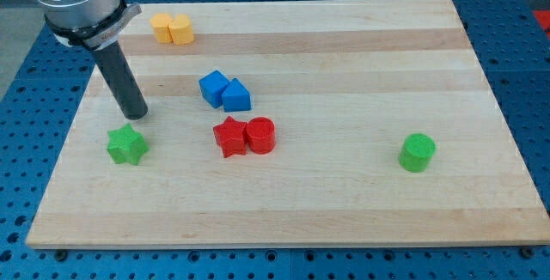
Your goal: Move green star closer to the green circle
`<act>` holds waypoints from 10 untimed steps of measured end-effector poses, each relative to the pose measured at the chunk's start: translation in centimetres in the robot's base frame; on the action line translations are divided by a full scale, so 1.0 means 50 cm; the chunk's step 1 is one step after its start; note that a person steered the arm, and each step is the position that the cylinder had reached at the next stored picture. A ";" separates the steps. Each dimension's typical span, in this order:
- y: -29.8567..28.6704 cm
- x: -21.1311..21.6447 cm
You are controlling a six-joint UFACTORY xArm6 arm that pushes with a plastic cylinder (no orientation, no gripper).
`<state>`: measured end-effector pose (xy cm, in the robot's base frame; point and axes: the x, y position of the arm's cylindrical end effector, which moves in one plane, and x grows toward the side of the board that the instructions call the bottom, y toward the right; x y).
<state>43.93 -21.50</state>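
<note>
Green star [127, 145] sits near the bench's [344, 203] left edge, well apart from the green circle [418, 153] at the view's right. Your tool, a bare rod grasping nothing, has its tip [134, 115] just above the star. Likely light, rigid; push its left side.

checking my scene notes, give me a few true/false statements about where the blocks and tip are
1. My tip is just above the green star in the view. True.
2. The green circle sits at the view's left. False: it is at the right, far from the star.
3. The red star touches the red circle. True.
4. The yellow blocks lie near the view's bottom. False: near the top edge.
5. The blue blocks lie above the red pair. True.
</note>
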 end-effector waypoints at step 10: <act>-0.011 0.210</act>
<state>54.45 -22.05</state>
